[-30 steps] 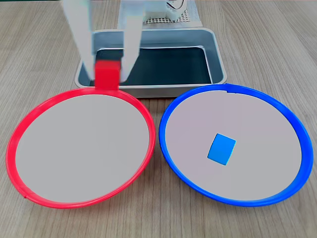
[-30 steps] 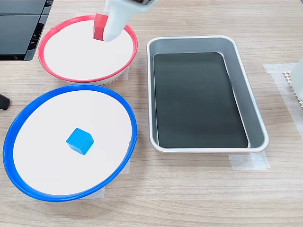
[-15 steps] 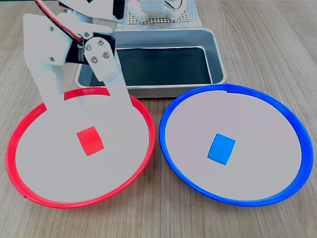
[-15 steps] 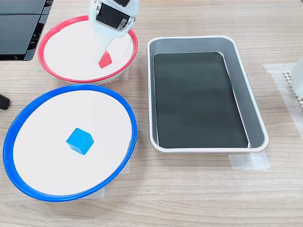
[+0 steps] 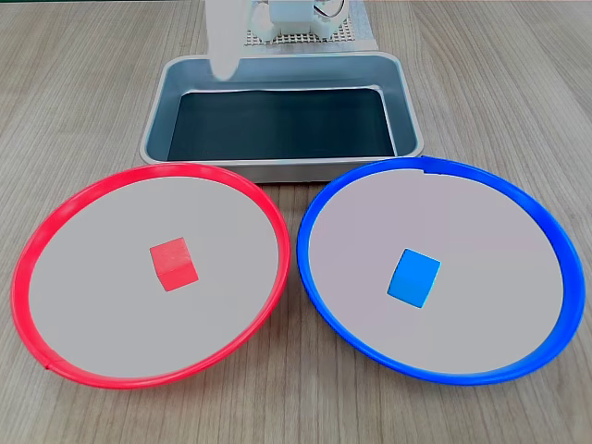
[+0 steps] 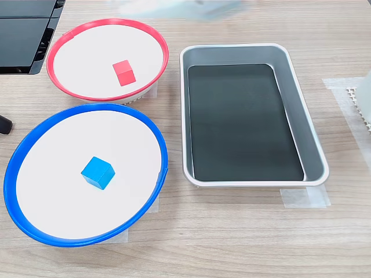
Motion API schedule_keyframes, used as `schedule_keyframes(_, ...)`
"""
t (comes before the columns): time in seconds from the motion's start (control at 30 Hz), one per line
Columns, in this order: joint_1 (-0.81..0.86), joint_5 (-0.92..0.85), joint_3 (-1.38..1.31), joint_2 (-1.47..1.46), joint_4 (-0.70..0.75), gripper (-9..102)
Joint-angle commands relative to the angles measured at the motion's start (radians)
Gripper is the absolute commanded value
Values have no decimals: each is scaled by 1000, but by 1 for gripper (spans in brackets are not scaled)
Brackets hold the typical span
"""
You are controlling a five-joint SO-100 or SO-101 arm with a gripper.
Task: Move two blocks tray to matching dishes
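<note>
Red block point(image 5: 173, 264) sits flat near the middle of the red-rimmed dish point(image 5: 55, 218), a touch toward its right side in a fixed view, nothing touching it. Blue block point(image 5: 413, 277) lies on the pale centre of the blue-rimmed dish point(image 5: 536, 215), a little right of middle there, also free. Both colours match, so by the look of it the sorting itself is done.

Out from the dishes: the tray point(image 5: 407, 102) stands just behind them on the wooden table point(image 5: 518, 74), its dark floor bare, its near wall just beside both rims.

And the arm point(image 5: 222, 37)? A pale blur at the tray's far left corner, and a smear along the table's top edge in a fixed view point(image 6: 174, 7). The gripper is too blurred to read; I cannot tell whether its fingers are apart or together.

The step in hand reads as the retreat. Doing it well means travelling high over the tray's raised wall, clear of the red rim, and parking away from both dishes so neither block gets nudged.
</note>
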Motion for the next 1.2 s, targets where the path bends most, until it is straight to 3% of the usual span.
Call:
schedule_keyframes(0.0, -44, 150, 229, 256, -40, 0)
schedule_keyframes(0.1, -64, 143, 466, 541, 48, 0)
schedule_keyframes(0.2, -46, 89, 623, 793, 253, 0)
schedule_keyframes(0.53, -37, 51, 638, 1193, 868, 0)
schedule_keyframes(1.17, -35, 49, 638, 1203, 882, 0)
